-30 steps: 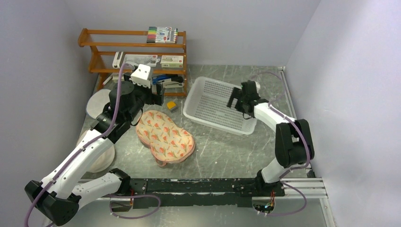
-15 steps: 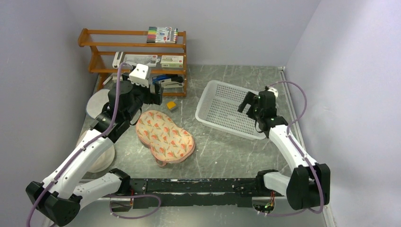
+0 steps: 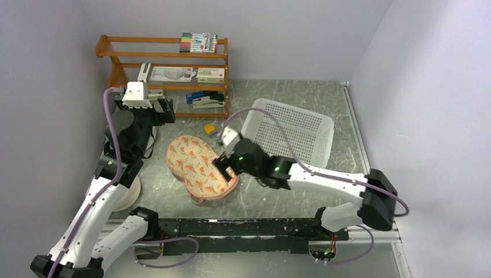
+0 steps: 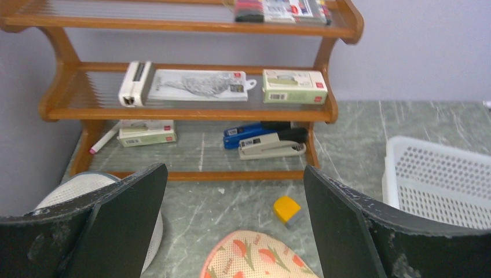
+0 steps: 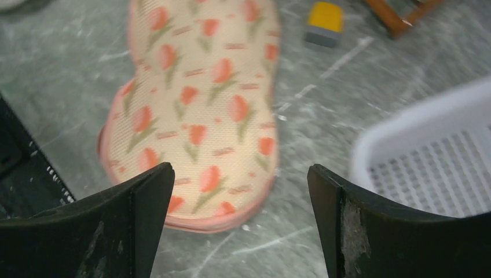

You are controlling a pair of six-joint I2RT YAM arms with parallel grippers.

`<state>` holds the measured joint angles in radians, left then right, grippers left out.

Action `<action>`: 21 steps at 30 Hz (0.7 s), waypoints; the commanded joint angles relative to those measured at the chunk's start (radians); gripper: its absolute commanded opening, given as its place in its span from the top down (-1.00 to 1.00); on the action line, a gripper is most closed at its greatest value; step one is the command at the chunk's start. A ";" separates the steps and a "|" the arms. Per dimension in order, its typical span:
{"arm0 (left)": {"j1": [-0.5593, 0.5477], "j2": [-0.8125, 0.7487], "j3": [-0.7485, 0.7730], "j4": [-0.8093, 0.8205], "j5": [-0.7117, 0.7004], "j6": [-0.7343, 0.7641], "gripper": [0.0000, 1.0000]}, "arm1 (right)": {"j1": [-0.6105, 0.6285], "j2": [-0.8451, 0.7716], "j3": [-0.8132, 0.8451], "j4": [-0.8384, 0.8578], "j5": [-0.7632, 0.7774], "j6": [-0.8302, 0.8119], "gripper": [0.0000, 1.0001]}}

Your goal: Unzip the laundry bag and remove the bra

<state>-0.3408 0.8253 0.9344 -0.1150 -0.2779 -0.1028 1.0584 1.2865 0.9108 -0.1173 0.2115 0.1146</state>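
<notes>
Top external view has the laundry bag (image 3: 201,167) lying flat, printed face up, on the counter (image 3: 272,194), left of the middle. It sits between the wooden shelf (image 3: 168,58) on the far side and the arm bases at the near edge. A white basket (image 3: 289,130) stands to its right, apart from it. The bag's long axis runs from far left to near right: one lobe points toward the shelf, the other toward the near right, with a narrow waist between. A small pink loop sticks out at the near end; whether that is the zip pull I cannot tell. The bra is nowhere in sight, so it is presumably closed up inside

The right claw (image 3: 223,168) hovers over the near-right lobe, spread wide and holding nothing. The left claw (image 3: 165,110) hangs near the shelf, well off the bag's far lobe, also spread wide and empty

The bag looks light, soft and padded, so it will likely buckle and skid on the smooth stone if tugged from one side only. One claw should probably press a lobe down while the other works along the pink edging at the rim. That edging is the firmest-looking place to pinch, since the mesh face would just bunch up. The bra inside should be soft and light as well, best taken by a cup edge
</notes>
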 commanded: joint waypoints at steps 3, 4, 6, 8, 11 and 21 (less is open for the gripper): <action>0.054 -0.019 -0.021 0.076 -0.032 -0.018 -0.98 | 0.213 0.222 0.162 -0.027 0.035 -0.179 -0.65; 0.059 -0.012 -0.018 0.074 -0.032 -0.016 -0.97 | 0.239 0.261 0.186 -0.028 0.039 -0.180 -0.64; 0.066 0.001 -0.016 0.071 -0.033 -0.015 -0.97 | 0.285 0.339 0.228 -0.036 0.093 -0.183 -0.64; 0.073 0.011 -0.013 0.063 -0.027 -0.017 -0.96 | 0.327 0.409 0.253 -0.032 0.149 -0.189 -0.60; 0.080 0.012 -0.016 0.069 -0.008 -0.018 -0.96 | 0.359 0.509 0.321 -0.052 0.197 -0.178 -0.48; 0.095 0.031 -0.013 0.070 0.022 -0.027 -0.97 | 0.401 0.688 0.428 -0.084 0.372 -0.125 -0.32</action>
<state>-0.2596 0.8467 0.9207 -0.0780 -0.2844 -0.1143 1.4559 1.9591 1.3117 -0.1936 0.4904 -0.0364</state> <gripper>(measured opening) 0.984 0.687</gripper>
